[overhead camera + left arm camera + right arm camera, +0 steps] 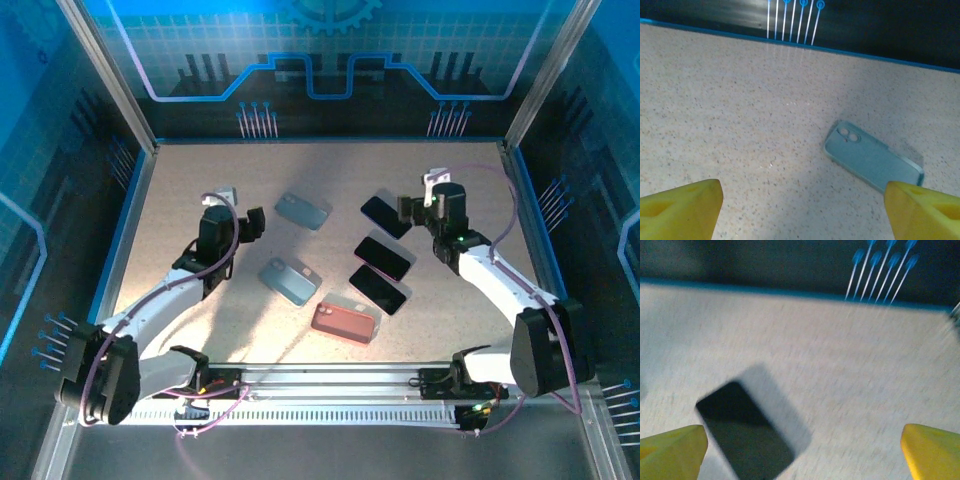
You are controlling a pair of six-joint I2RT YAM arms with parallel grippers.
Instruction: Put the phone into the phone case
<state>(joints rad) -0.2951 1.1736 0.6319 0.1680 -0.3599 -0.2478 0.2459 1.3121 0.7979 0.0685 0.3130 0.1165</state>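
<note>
Evidently laid out for pairing, the desk (180,190) holds phones (383,257) toward three o'clock, cases (288,280) toward nine. The left claw (801,200), wide and empty, faces a teal case (872,160); the right claw (803,440), equally wide and empty, hangs above a black phone (745,435).

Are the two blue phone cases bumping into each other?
Apart. The top view shows bare table between the far blue case and the near blue case.

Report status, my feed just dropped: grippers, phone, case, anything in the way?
Left gripper open, empty, teal case just ahead. Right gripper open, empty, black phone flat beside it. Nothing blocking either.
</note>
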